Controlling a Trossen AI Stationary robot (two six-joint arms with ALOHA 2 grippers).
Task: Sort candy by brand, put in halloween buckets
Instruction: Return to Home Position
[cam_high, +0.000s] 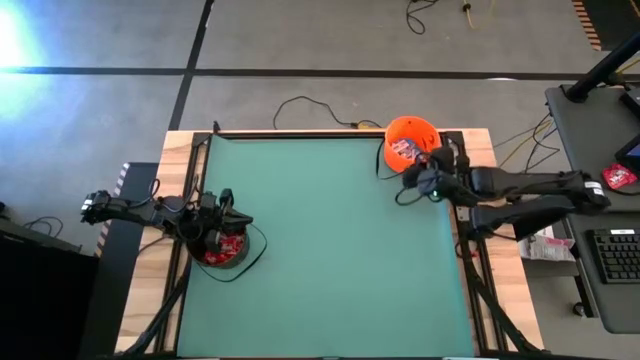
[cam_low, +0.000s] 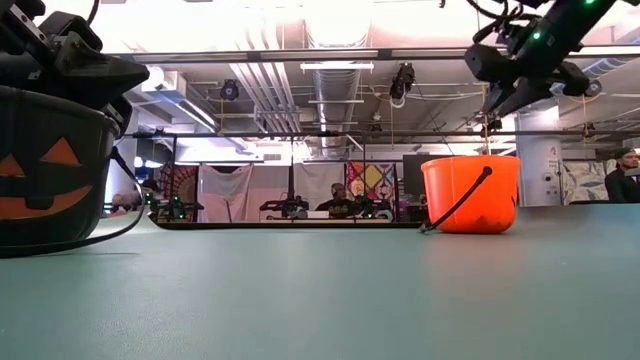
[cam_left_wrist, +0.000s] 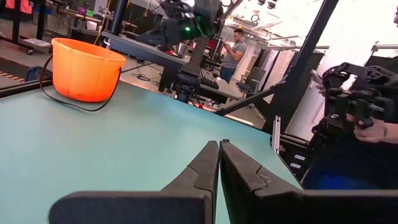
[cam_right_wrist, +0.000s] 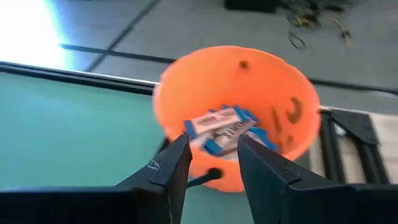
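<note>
The black bucket (cam_high: 222, 252) (cam_low: 45, 180) stands on the mat near the table's left edge, with red packets (cam_high: 228, 245) inside and its wire handle lying on the mat. My left gripper (cam_high: 236, 214) (cam_left_wrist: 219, 146) hovers just above it, shut and empty. The orange bucket (cam_high: 411, 138) (cam_low: 470, 193) (cam_right_wrist: 236, 112) stands at the far right corner and holds white-and-blue bars (cam_right_wrist: 221, 130). My right gripper (cam_high: 410, 180) (cam_right_wrist: 212, 142) (cam_low: 500, 60) is above its near side, open, with nothing between the fingers.
A green mat (cam_high: 330, 250) covers the table between the buckets. A side desk to the right carries a pinkish-red packet (cam_high: 619, 177) and a keyboard (cam_high: 615, 255). A person (cam_left_wrist: 367, 112) stands beyond the table's edge in the left wrist view.
</note>
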